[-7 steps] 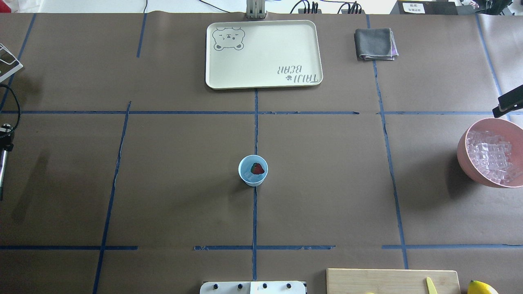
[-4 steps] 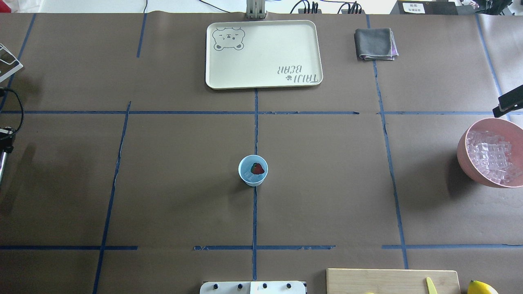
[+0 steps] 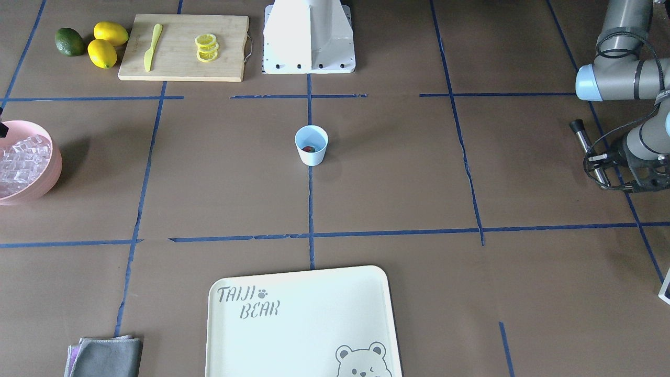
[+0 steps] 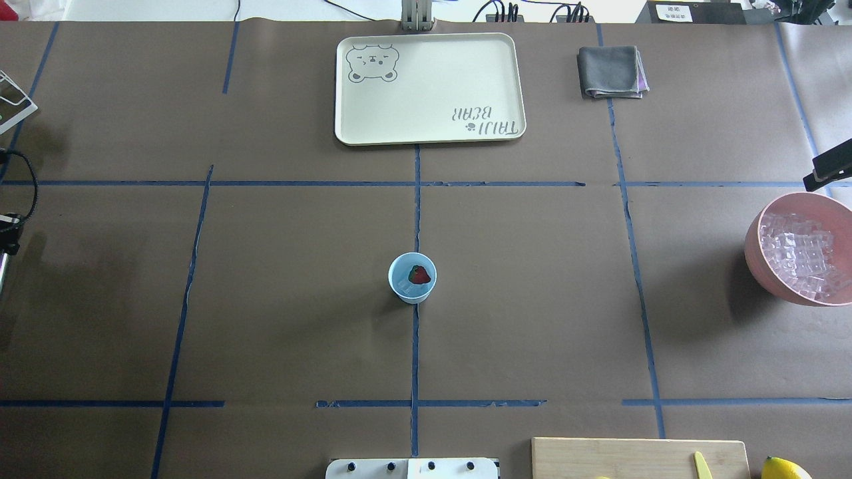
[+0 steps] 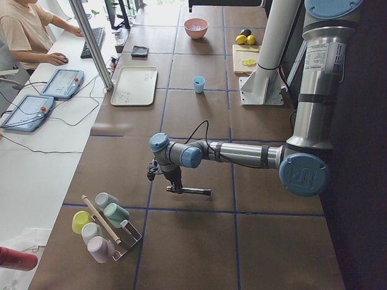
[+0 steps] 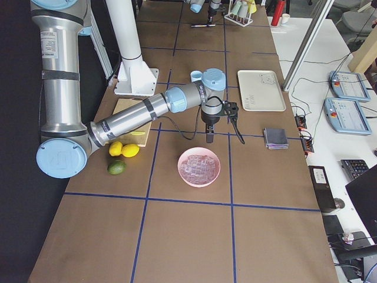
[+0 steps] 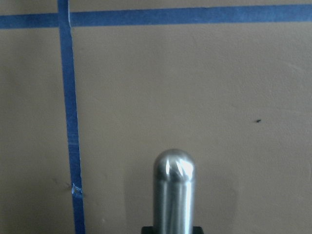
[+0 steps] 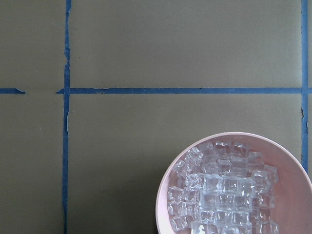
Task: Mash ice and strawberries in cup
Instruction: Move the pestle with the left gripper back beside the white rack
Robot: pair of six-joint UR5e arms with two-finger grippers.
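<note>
Front view, we see the cup (image 3: 311, 147) at the middle of the table (image 3: 419, 183), strawberry (image 3: 309, 149) inside, left claw (image 3: 598, 161) clenched on a metal rod (image 3: 583, 139), overhead, ice (image 4: 403, 287) beside the strawberry in the cup, right side view, right claw (image 6: 225, 137) near the pink bowl (image 6: 199, 167), its grip we cannot tell.

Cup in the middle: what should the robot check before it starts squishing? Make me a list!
1. Cup stands upright: ok.
2. Strawberry inside the cup: ok.
3. Ice inside the cup: ok, a clear piece beside the strawberry.
4. Left gripper grips the metal masher: ok.
5. Masher above the cup: not ok, it is far off to the side.
6. Right gripper open or shut: cannot tell; it hangs by the pink bowl, away from the cup.
</note>
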